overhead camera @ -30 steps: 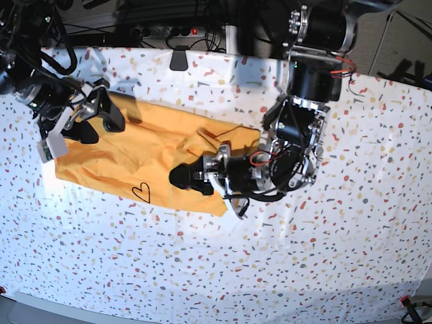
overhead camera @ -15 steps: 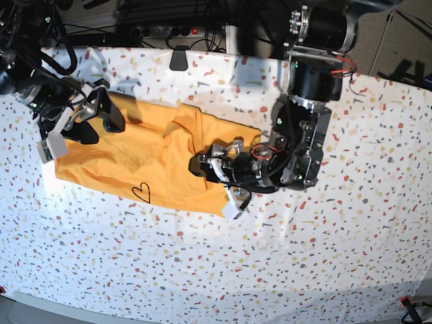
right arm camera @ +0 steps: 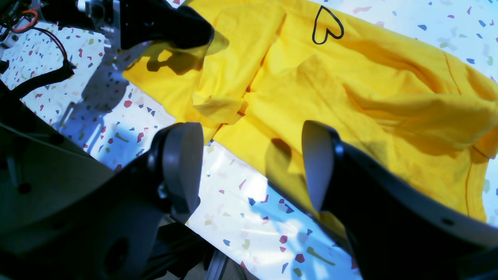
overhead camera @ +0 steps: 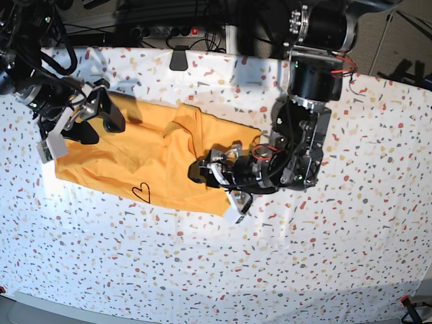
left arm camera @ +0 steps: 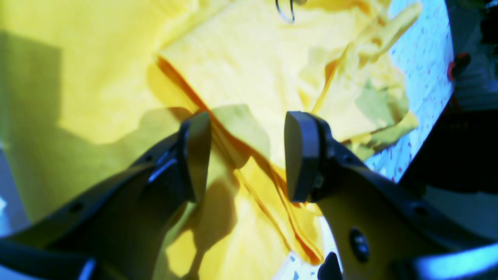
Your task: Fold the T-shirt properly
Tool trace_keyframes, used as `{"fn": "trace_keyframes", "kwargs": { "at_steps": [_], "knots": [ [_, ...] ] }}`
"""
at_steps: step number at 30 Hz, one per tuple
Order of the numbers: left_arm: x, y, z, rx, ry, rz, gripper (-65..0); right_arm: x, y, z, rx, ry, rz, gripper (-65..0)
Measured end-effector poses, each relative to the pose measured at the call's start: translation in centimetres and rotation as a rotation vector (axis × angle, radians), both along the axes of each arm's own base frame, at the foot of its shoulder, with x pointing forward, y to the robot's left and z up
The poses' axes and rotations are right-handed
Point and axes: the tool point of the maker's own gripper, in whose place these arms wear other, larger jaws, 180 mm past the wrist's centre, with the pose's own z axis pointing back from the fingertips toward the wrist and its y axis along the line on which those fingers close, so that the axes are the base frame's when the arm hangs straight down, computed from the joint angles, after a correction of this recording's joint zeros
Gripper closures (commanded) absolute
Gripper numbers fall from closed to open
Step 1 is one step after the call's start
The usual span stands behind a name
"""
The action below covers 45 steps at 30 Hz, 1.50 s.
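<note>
The orange-yellow T-shirt [overhead camera: 148,155] lies crumpled on the speckled table [overhead camera: 304,256], with a raised fold near its middle and a black heart outline [overhead camera: 140,192] near its front edge. My left gripper [overhead camera: 204,170] is open low over the shirt's right part. In the left wrist view [left arm camera: 247,155] a cloth ridge [left arm camera: 241,58] runs between its spread fingers. My right gripper [overhead camera: 100,125] is open over the shirt's back left corner. The right wrist view shows it [right arm camera: 253,163] above the shirt [right arm camera: 389,97] edge, the heart [right arm camera: 327,26] beyond.
A small black clip-like object [overhead camera: 179,59] sits at the table's back edge, with cables and a power strip [overhead camera: 169,30] behind it. A red clamp [overhead camera: 408,300] is at the front right corner. Bare tabletop extends in front and to the right.
My left gripper has drawn back to the right over the shirt and the cloth near the middle has bunched into a raised fold. The right arm has not moved.
</note>
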Motion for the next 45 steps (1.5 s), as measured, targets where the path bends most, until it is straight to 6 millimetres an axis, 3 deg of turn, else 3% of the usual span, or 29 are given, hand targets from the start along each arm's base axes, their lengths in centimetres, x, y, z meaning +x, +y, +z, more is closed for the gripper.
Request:
{"fn": "trace_keyframes", "kwargs": {
  "at_steps": [3, 7, 12, 22, 33, 40, 45],
  "knots": [
    [0.3, 0.0, 0.1, -0.004, -0.013, 0.012, -29.6, 0.0, 0.0, 0.0, 0.001, -0.003, 0.0, -39.4],
    [0.7, 1.2, -1.3, 0.089, -0.005, 0.055, -29.6, 0.0, 0.0, 0.0, 0.001, -0.003, 0.0, -39.4],
    [-0.1, 1.3, -2.2, 0.082, 0.025, 0.075, -29.6, 0.2, 0.1, 0.2, 0.008, -0.014, -0.002, -39.4],
    [-2.6, -4.1, -1.9, 0.079, 0.004, -0.025, -29.6, 0.2, 0.1, 0.3, 0.011, -0.02, -0.003, -39.4],
    [-1.2, -7.6, 2.6, 0.017, -0.084, -0.116, -29.6, 0.3, 0.1, 0.4, 0.012, -0.023, -0.004, -39.4],
    [-3.1, -9.3, 4.6, -0.125, -0.076, -0.221, -29.6, 0.6, 0.1, 0.7, 0.019, -0.042, -0.007, -39.4],
    [-3.3, -9.3, 4.7, -0.132, -0.08, -0.233, -29.6, 1.8, -0.1, 1.8, 0.009, -0.088, -0.012, -39.4]
  ]
}}
